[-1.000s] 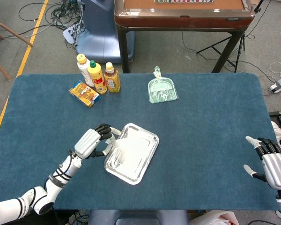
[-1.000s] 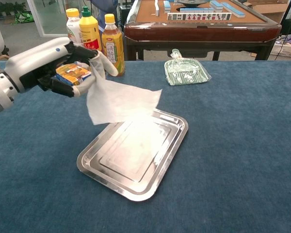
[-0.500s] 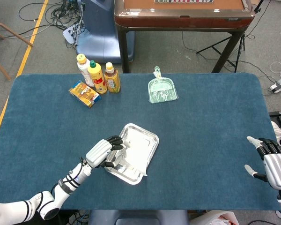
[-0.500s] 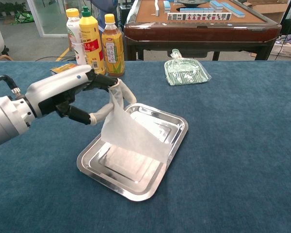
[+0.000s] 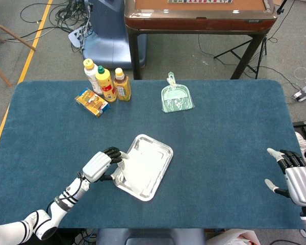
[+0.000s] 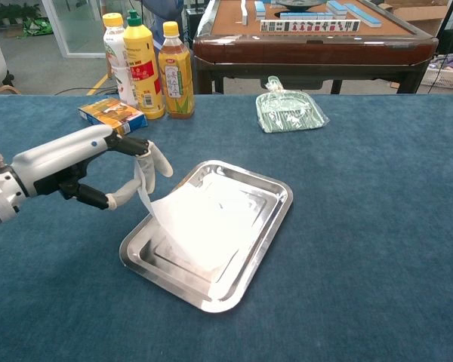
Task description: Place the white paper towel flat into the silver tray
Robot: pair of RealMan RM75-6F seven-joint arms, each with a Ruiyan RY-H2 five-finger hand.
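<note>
At the left of the chest view, the left hand (image 6: 98, 170) hovers beside the left rim of the silver tray (image 6: 275, 215), pinching one corner of the white paper towel (image 6: 200, 222) between thumb and fingertips. The towel drapes from that raised corner down into the tray, covering most of its floor, with the near edge lying short of the tray's front rim. In the upper left stand three bottles (image 6: 145, 64) in a row, with a small snack box (image 6: 112, 115) just in front of them. Right of centre, toward the top, a green dustpan (image 6: 288, 109) lies on the blue table (image 6: 377, 226). At the far right edge of the head view, the right hand (image 5: 295, 178) hangs off the table's side, fingers spread and empty.
</note>
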